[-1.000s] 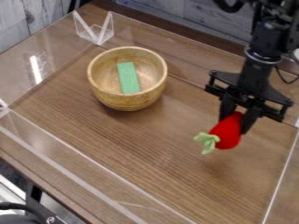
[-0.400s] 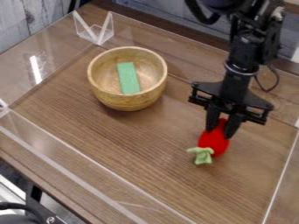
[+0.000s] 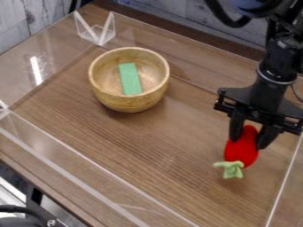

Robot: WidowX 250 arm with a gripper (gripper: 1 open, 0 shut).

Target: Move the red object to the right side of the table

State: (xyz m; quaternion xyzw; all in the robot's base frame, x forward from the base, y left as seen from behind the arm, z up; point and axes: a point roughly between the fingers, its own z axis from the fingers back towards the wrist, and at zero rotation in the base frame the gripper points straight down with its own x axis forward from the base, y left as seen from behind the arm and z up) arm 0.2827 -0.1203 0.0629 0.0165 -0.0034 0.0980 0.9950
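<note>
My gripper (image 3: 257,136) stood over the toy (image 3: 243,152) at 4 o'clock on the table (image 3: 119,151), near the right wall. Jaws looked partly spread; couldn't tell if they gripped. Toy looked soft, light, squashy; best pinched across its round body, not the leaves.

The red object (image 3: 242,151) sits between my fingers (image 3: 232,130) at the right side of the table (image 3: 142,146), close to the clear acrylic wall on that edge. It is a small, round, bright-red soft toy like a strawberry. Its green leafy stem end points down toward the near side. The tabletop under it is brown wood grain.
</note>
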